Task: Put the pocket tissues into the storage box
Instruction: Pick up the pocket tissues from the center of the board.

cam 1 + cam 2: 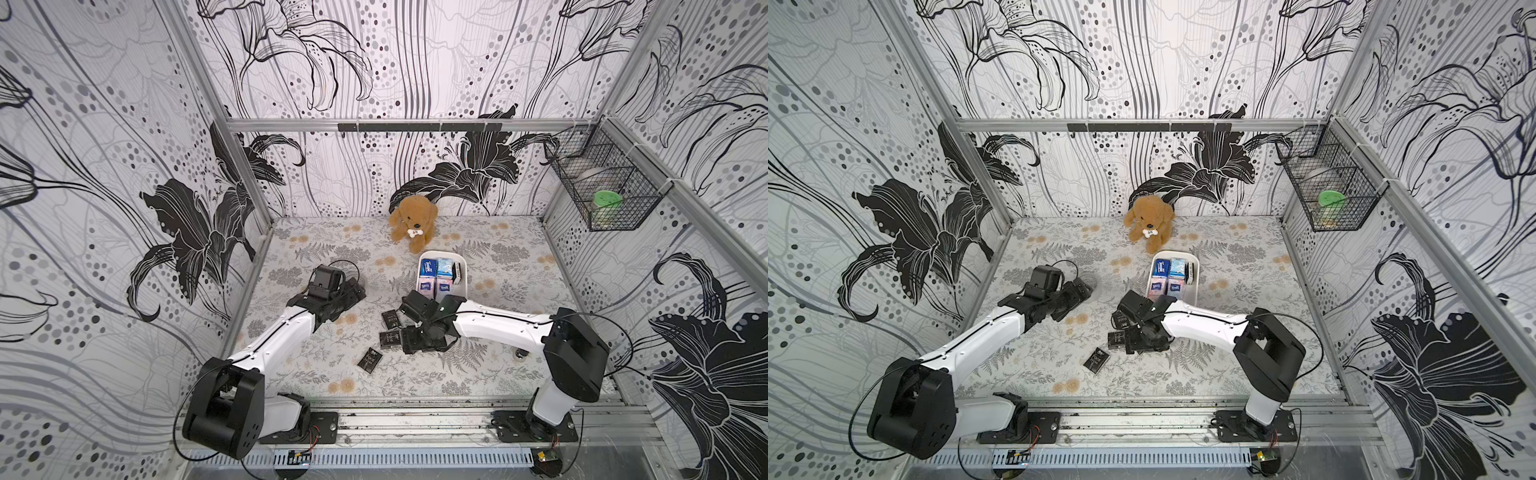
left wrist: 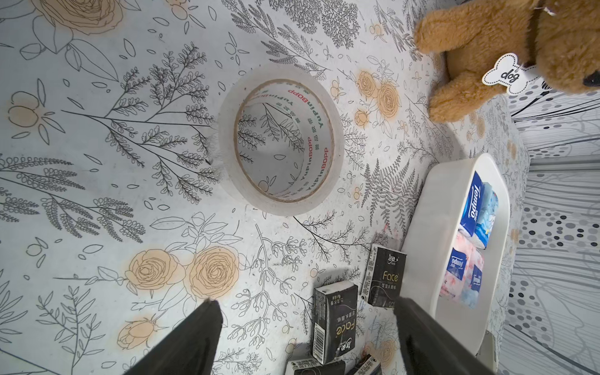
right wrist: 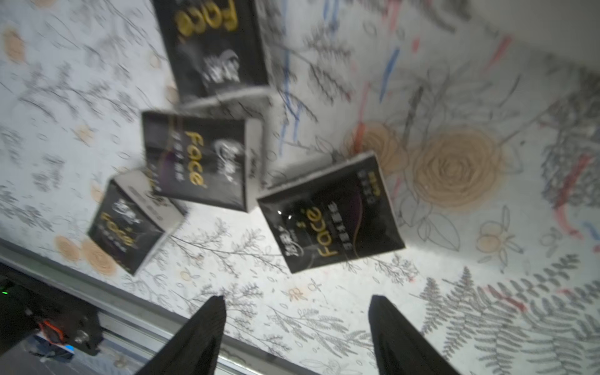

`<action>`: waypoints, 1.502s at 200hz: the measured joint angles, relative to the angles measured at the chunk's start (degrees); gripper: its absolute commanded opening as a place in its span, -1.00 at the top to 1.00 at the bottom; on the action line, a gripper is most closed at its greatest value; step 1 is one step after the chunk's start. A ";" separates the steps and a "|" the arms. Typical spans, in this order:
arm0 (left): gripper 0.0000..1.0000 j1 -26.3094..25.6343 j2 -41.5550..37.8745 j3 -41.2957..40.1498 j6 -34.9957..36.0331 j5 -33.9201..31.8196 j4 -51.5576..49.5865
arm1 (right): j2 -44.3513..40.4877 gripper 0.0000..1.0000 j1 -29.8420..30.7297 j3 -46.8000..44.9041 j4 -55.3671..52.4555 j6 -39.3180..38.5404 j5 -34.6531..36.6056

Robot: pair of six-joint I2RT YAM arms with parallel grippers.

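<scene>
The right gripper [image 3: 297, 302] hangs low over the black packets [image 3: 331, 211] with its jaws wide apart and nothing between them. The left gripper [image 2: 306, 302] is also spread wide and empty, off to the side near the tape roll [image 2: 285, 207]. Four black packets lie on the table just in front of the storage box [image 1: 419, 276], which already holds blue and pink packets [image 1: 436, 274]. The black ones sit very close together, and two seem to touch, so the jaws could pinch two at once or push one away. They are soft and lie flat, so one might slip out on the way up. The right arm is just beside the box too, so a wide swing could bump it. The table cover [image 1: 498, 353] is pale, with grey ferns and tan roses, and it looks smooth. Around it stand walls [image 1: 104, 166] with big black flowers and dots. A toy dog [image 1: 413, 222] sits at the back, and a wire basket [image 1: 602, 191] hangs on the wall.
</scene>
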 measured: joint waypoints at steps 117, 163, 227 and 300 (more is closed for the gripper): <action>-0.76 0.00 -1.99 0.00 0.11 -0.15 -0.35 | 6.25 -0.56 -0.26 2.25 4.72 3.32 0.79; -0.76 0.00 -2.58 0.00 0.11 -0.17 -0.35 | 10.32 -0.58 -0.90 10.51 1.90 -0.13 5.27; -0.76 0.00 -3.02 -0.04 0.31 -0.59 -0.59 | 13.00 -0.45 -1.01 14.05 -1.11 -1.86 8.66; -0.76 0.00 -3.13 -0.52 0.39 -0.61 -0.59 | 14.58 -0.33 -1.01 14.21 -4.50 -2.03 11.65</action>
